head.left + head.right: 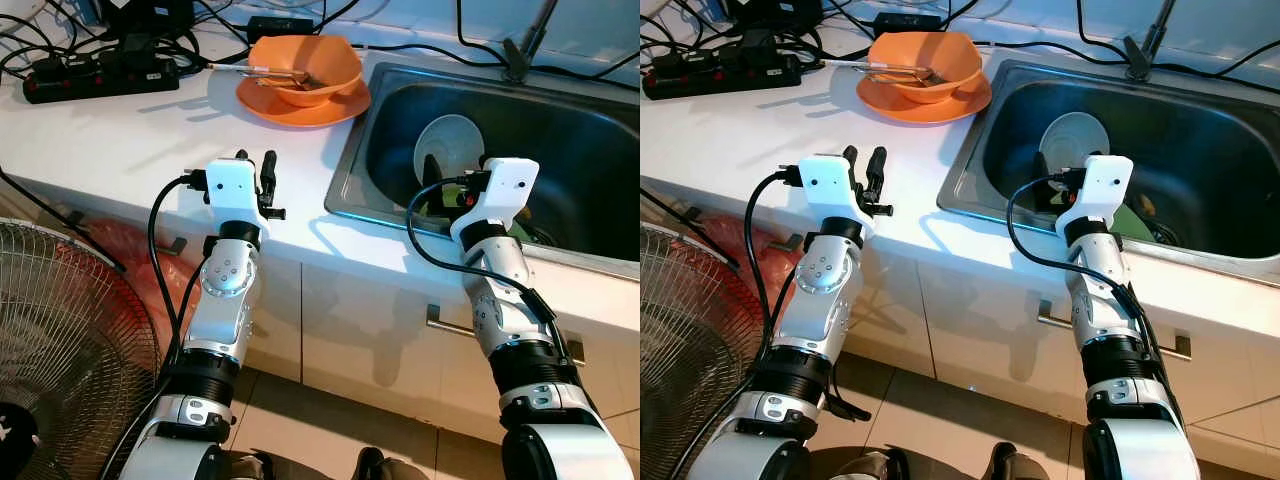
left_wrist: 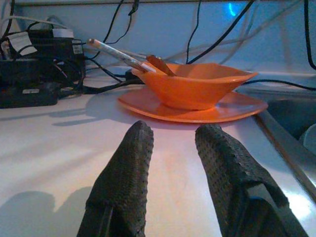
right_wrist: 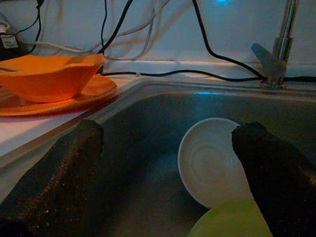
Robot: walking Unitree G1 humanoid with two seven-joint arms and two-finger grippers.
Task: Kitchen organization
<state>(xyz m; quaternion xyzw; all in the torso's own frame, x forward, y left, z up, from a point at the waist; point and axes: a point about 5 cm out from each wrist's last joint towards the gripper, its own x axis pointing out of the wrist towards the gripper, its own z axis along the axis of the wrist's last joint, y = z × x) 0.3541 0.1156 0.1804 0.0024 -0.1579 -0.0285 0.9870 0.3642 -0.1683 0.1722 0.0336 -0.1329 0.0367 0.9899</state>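
**Kitchen bench and sink: items as they lie**

1. Orange bowl (image 1: 306,66). You will find it on the orange plate (image 1: 300,104), near the back of the white bench (image 1: 110,140), just beside the sink's rim. Chopsticks (image 1: 240,69) and a dark utensil (image 2: 159,64) rest in it, the chopsticks sticking out over its edge toward the power strip.

2. White dish (image 1: 448,148). Leans tilted inside the steel sink (image 1: 590,150), toward its front half. A yellow-green item (image 3: 232,221) lies just in front of it, partly covering its lower edge; what it is cannot be told.

3. Tap (image 3: 279,47). Stands at the sink's back rim, with black cables trailing along the wall behind.

4. Left gripper (image 1: 257,178). Yours rests low over the bench near its front edge, fingers (image 2: 126,173) a little parted with nothing between them, pointing at the orange bowl and well short of it.

5. Right gripper (image 3: 168,163). Hangs over the front rim of the sink, fingers spread wide and empty, the white dish lying beyond them.

6. Power strip (image 1: 100,75). Black, at the back left corner of the bench, with plugs and tangled cables. White tags sit on the plugs in the left wrist view; any writing is too small to read.

7. Fan (image 1: 70,330). Wire-caged, on the floor off the bench's left end.

8. Cupboard handle (image 1: 500,335). Metal bar on the white door below the sink.
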